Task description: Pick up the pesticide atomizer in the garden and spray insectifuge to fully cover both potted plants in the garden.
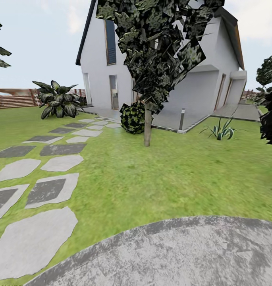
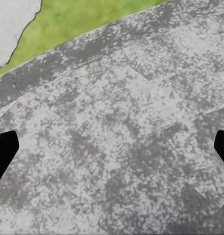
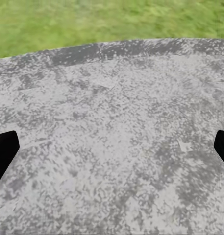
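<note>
Garden: green lawn point(image 1: 171, 174), round grey stone patio point(image 1: 183, 254) at 6 o'clock, white house point(image 1: 191, 87) at 12. Left claw point(image 2: 112, 152) & right claw point(image 3: 112, 152) spread, empty. Atomizer, pots unseen; nothing started yet.

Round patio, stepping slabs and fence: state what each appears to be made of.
Round patio: looks like rough stone or concrete, matt, going by its mottled grey speckle and faint joint lines in the left wrist view. Stepping slabs: probably flat cut stone, pale and dark grey, irregular outlines set in the lawn. Fence: seemingly wood, reddish-brown horizontal slats; too distant to judge its finish.
</note>
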`<state>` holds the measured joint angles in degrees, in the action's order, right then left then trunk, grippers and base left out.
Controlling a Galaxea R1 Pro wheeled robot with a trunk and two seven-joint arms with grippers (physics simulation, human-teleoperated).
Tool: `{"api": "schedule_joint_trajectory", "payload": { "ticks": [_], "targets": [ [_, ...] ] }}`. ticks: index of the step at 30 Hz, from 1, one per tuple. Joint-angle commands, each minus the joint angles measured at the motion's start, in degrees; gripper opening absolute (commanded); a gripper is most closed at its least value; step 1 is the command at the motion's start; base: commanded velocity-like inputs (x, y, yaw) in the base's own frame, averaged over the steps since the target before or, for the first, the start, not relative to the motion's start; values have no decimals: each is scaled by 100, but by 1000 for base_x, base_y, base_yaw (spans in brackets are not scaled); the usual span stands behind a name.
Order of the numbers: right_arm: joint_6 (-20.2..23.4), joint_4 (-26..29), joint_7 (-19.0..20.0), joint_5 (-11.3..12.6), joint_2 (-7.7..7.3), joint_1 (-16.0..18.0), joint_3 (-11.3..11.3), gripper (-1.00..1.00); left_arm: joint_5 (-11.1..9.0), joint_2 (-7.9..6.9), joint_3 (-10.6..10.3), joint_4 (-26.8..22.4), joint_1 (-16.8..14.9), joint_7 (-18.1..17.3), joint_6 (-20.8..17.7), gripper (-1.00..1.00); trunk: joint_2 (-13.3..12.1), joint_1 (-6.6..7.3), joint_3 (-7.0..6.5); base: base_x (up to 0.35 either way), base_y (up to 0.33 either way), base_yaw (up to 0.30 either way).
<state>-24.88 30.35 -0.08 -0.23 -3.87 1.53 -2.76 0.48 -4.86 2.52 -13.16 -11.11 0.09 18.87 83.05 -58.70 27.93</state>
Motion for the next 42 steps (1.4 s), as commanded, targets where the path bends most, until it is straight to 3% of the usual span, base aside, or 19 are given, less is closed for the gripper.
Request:
{"api": "schedule_joint_trajectory", "payload": {
  "ticks": [1, 31, 42],
  "targets": [
    [-17, -3, -1, -3, 0, 1, -5, 100, 1, 2, 21, 7, -6, 1, 20, 100, 3, -3, 6, 286, -206, 279],
    [-17, -3, 17, -11, 8, 3, 4, 100, -21, 1, 30, 7, -6, 9, 20, 100, 3, -3, 6, 273, -204, 279],
    [-17, -3, 17, -9, 9, 0, 4, 100, -27, 4, 30, 4, -6, 9, 22, 100, 3, -3, 6, 62, -41, 279]
  ]
}}
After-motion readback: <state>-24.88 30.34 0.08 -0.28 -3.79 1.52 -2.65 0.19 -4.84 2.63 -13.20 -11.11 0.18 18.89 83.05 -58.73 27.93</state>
